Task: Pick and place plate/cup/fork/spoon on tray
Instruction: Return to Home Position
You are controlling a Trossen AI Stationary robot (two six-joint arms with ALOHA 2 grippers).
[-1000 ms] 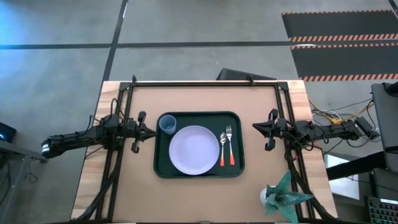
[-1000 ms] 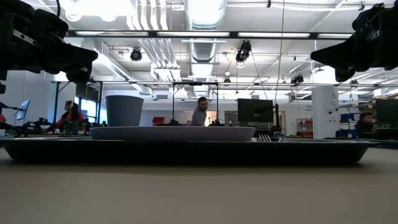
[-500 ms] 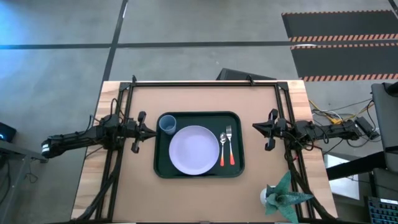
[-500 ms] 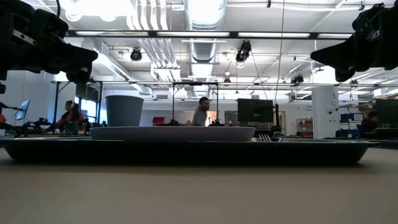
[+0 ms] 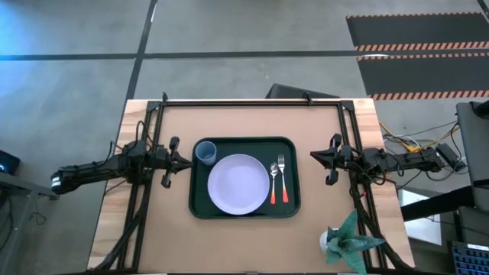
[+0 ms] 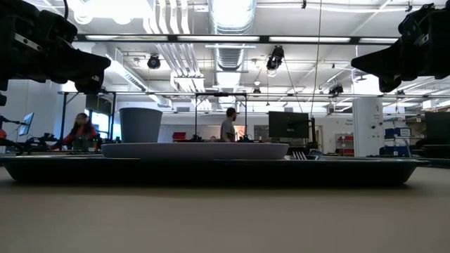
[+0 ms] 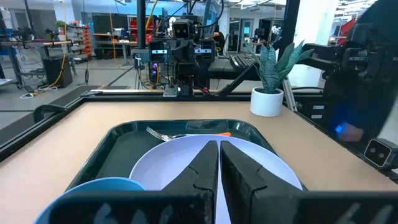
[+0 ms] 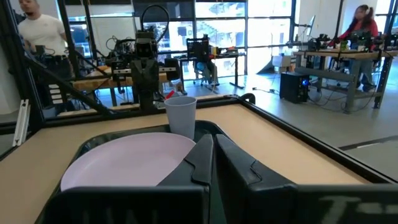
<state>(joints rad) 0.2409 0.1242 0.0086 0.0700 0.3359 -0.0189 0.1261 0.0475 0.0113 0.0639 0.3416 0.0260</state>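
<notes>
The dark green tray [image 5: 200,208] lies on the table's middle. On it rest the lavender plate [image 5: 238,184], the light-blue cup [image 5: 205,153] upright at the far left corner, and the spoon [image 5: 273,183] and fork [image 5: 282,179] side by side at the right. My left gripper [image 5: 186,160] hovers shut beside the tray's left rim, above the table. My right gripper [image 5: 313,155] hovers shut beside the tray's right rim. In the left wrist view the shut fingers [image 7: 219,163] point over the plate [image 7: 180,160]; in the right wrist view the shut fingers [image 8: 210,155] point toward the cup [image 8: 181,117].
A potted plant [image 5: 345,238] stands at the table's near right corner. Black frame rails [image 5: 252,101] run along the far edge and both sides. In the room beyond, people stand and sit at workbenches [image 6: 228,126].
</notes>
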